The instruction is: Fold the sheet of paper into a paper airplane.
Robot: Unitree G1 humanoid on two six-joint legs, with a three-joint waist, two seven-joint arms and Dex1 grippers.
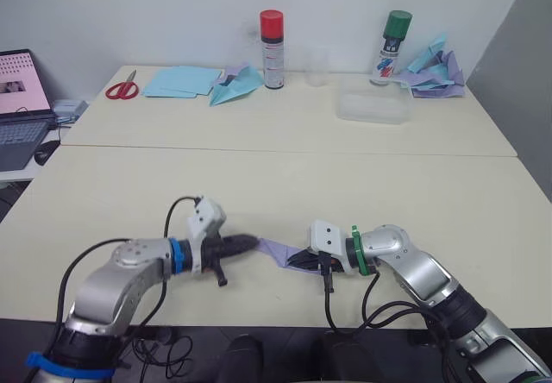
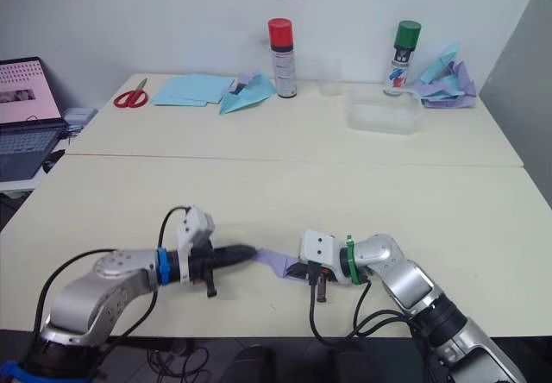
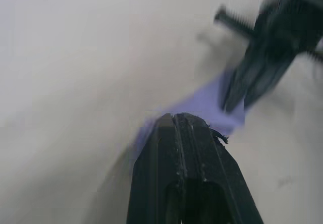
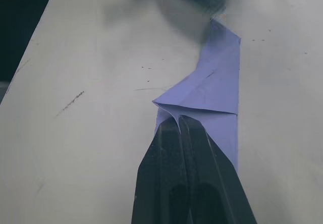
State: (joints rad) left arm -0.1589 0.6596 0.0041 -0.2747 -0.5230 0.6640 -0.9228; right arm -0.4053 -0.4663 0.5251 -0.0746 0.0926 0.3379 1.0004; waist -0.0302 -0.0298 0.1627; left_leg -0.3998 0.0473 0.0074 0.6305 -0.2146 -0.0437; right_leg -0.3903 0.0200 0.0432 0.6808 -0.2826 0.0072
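1. Lavender paper, already folded into a narrow pointed strip, the sheet of paper [image 1: 278, 250], lying at the near edge of the cream table [image 1: 285, 189] between the two arms. Left gripper [image 1: 252, 244] pointing right, tip meeting the paper's left end; right gripper [image 1: 299, 262] pointing left, at its right end. Farther back, counted: two spray cans, one red-capped [image 1: 272, 49] and one green-capped [image 1: 392, 48]; one pair of red scissors [image 1: 123, 87]; one stack of light blue sheets [image 1: 182, 81]; one light blue paper plane [image 1: 236, 85]; one clear tray [image 1: 373, 107]; one blue-and-purple paper heap [image 1: 436, 70] at far right. One laptop [image 1: 21, 107] off the table's left side.

2. From the right eye, same layout: paper strip near the front edge, pinned from both sides by the two black tips.

3. At the left wrist, two black fingers [image 3: 194, 153] pressed together with no gap, tip resting on the purple paper's end; whether paper sits between them, impossible to tell. Other gripper blurred beyond, on the same strip.

4. At the right wrist, fingers [image 4: 161, 163] likewise closed, clamped at a corner of the paper where a folded triangular flap meets the long strip, paper lifted a little at the pinch. Far end of the strip reaching the blurred other gripper.
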